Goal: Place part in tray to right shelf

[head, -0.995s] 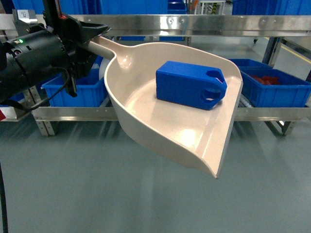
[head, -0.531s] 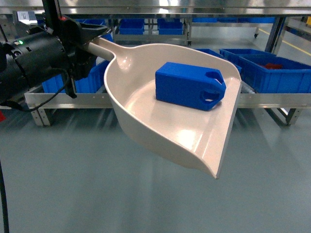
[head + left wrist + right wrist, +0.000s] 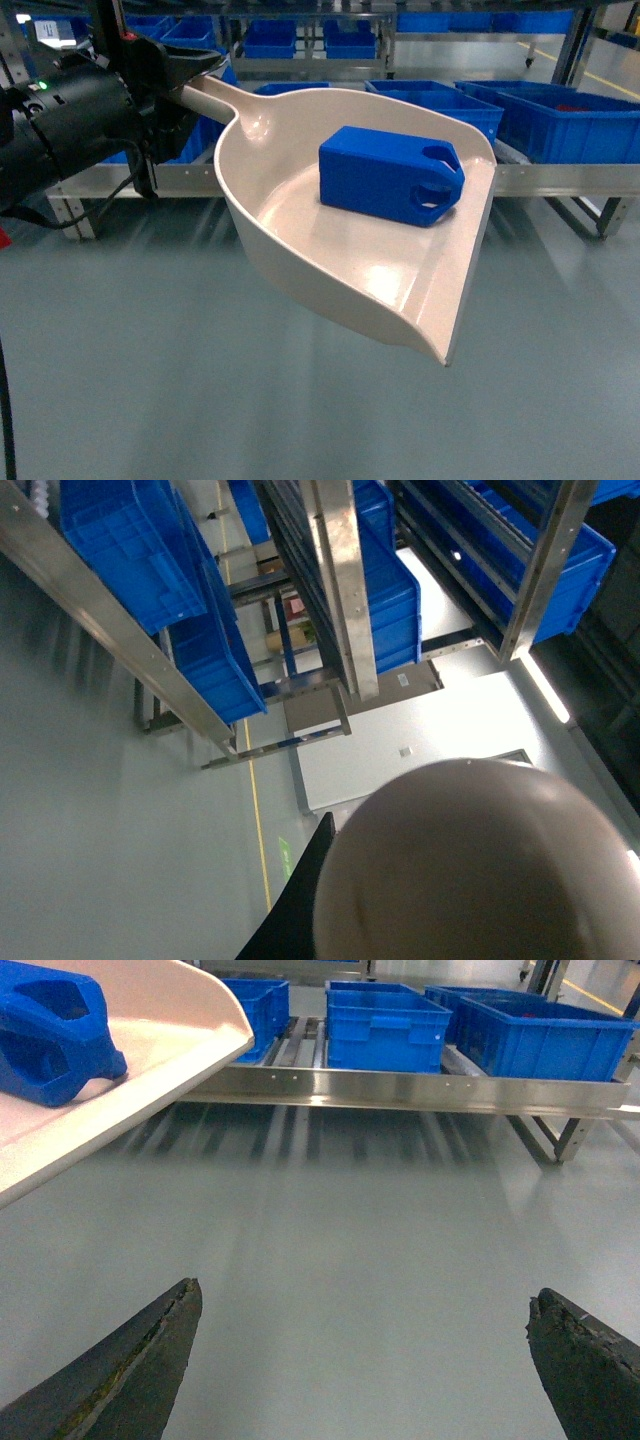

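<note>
**Inspector:** State your grippers and the load.

**Robot:** My left gripper (image 3: 190, 75) is clamped on the handle of the beige plastic scoop-shaped tray (image 3: 300, 235), held out over the grey floor (image 3: 150, 380). The blue plastic block-shaped part with a slotted end (image 3: 390, 175) lies on its side in the tray's bowl, touching the raised wall nearest the shelving. My right gripper (image 3: 360, 1360) is spread wide and carries nothing; it hangs low, below and beside the tray's edge.

**Inspector:** Progress?

**Robot:** I judge the part loaded and in carriage; delivery is not yet done. The metal shelf rack (image 3: 540, 180) with its blue plastic bins (image 3: 570, 120) stands ahead, well apart from the tray's open lip.

**Inspector:** What remains?

**Robot:** Close on the right-hand shelf, bring the tray over it, and set the part down there. The tray's front is open, so I rate a forward tilt as the slip risk.
</note>
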